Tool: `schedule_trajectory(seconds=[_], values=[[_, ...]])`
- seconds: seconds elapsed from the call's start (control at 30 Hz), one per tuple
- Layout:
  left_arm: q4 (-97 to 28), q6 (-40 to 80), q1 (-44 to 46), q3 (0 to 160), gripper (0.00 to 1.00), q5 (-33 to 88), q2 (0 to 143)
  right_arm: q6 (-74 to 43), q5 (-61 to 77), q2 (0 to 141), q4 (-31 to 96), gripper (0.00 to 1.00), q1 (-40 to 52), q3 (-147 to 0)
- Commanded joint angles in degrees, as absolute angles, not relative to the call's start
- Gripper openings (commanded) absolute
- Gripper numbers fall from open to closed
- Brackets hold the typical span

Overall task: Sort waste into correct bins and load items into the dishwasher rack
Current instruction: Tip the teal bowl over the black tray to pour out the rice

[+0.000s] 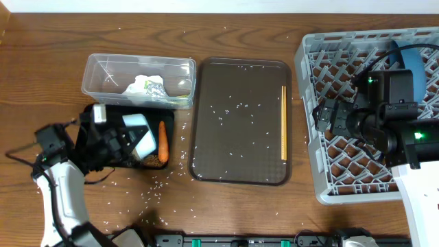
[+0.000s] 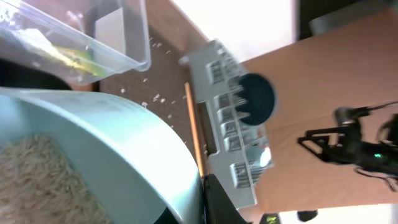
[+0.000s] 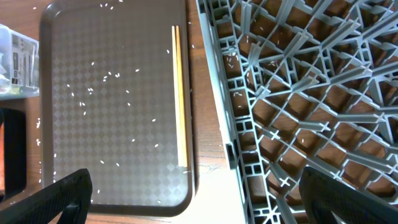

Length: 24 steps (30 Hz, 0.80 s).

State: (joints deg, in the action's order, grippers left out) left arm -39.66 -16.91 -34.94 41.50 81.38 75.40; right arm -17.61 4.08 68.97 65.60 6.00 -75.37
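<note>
Left gripper (image 1: pixel 130 140) holds the small light-blue cup (image 1: pixel 144 142) over the shallow black rectangular tray (image 1: pixel 154 116); right gripper (image 3: pixel 205 199) hangs spread and empty at the left wall of the large light-grey lattice crate (image 3: pixel 280 93).

The left fingers pinch the cup's wall. The left wrist view shows loose white rice (image 2: pixel 43 180) inside the cup, so emptying appears unfinished. The tray lies directly beneath the cup, with the orange carrot piece (image 1: pixel 162 140) just right of it. The pour therefore depends on keeping the cup's mouth over the tray and clear of the clear plastic tub (image 1: pixel 137 82) on the far side. The thin wooden chopsticks (image 1: pixel 283 123) lie along the right edge of the brown serving tray (image 1: pixel 240 137), long axis running near to far. The right arm is the nearer one.
</note>
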Motion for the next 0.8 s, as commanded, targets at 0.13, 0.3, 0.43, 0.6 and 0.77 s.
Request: schedule_trajectory(seconds=[0.13,0.3,0.43,0.6,0.77], values=[[-39.07,-32.32,-38.61,37.98,0.06,90.04,77.93,-18.39,4.1,69.01,65.82,0.99,6.02,-75.64],[-37.04,-32.73,-38.72,37.69,0.06,90.04,79.02,-18.39,4.08,69.01,65.58,0.99,6.02,-75.64],[-33.04,-33.5,-38.72,37.69,0.07,88.73,79.15,-18.39,4.08,69.01,65.56,0.99,6.02,-75.64],[-31.03,-30.41,-38.72,37.69,0.06,90.0,79.75,-18.39,4.1,69.01,65.63,0.99,6.02,-75.64],[-33.1,-31.35,-38.7,37.21,0.06,89.76,79.88,-18.41,4.1,69.01,65.6,0.99,6.02,-75.64]])
